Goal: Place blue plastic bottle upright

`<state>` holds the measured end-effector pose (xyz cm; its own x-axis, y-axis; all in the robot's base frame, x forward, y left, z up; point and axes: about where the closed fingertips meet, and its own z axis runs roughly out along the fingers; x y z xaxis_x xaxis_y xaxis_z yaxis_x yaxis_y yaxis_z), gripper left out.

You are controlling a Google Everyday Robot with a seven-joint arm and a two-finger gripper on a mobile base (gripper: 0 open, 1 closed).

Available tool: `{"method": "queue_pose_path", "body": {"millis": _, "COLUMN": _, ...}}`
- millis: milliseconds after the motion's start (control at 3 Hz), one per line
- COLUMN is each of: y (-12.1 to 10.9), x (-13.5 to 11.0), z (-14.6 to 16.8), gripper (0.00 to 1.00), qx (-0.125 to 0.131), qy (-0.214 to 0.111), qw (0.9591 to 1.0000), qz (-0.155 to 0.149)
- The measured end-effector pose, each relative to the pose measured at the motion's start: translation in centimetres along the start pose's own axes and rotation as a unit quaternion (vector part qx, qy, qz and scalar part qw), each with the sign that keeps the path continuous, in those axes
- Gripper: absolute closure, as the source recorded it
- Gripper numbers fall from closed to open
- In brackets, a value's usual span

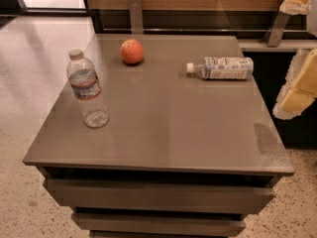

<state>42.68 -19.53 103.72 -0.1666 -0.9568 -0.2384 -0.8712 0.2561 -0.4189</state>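
The jaws are standing apart and holding nothing; the gripper [280, 59] is hanging at the right edge of the view, beyond the table's [163, 138] right side and touching nothing on it. Nearest to it, the blue plastic bottle [224, 68] is lying on its side toward the table's back right, its white cap pointing left. Further left, a round orange fruit [132, 51] is sitting near the back edge; a wider ribbed clear bottle [88, 90] is standing upright at the left. The reach appears to be the step in hand, the grasp not yet made. Next, the jaws would need to be straddling the bottle's body, closing, then tipping it cap-up onto its base.
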Motion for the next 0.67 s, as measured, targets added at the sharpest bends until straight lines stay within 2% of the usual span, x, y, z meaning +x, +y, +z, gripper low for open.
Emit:
{"method": "queue_pose_path", "body": {"millis": 333, "y": 0.0, "x": -0.1, "z": -0.1, "gripper": 0.0, "qx": 0.001, "qy": 0.0, "qw": 1.0, "qz": -0.001}}
{"method": "queue_pose_path", "body": {"millis": 667, "y": -1.3, "x": -1.1, "z": 1.2, "gripper": 0.0, "qx": -0.005, "qy": -0.01, "qw": 0.9999, "qz": -0.013}}
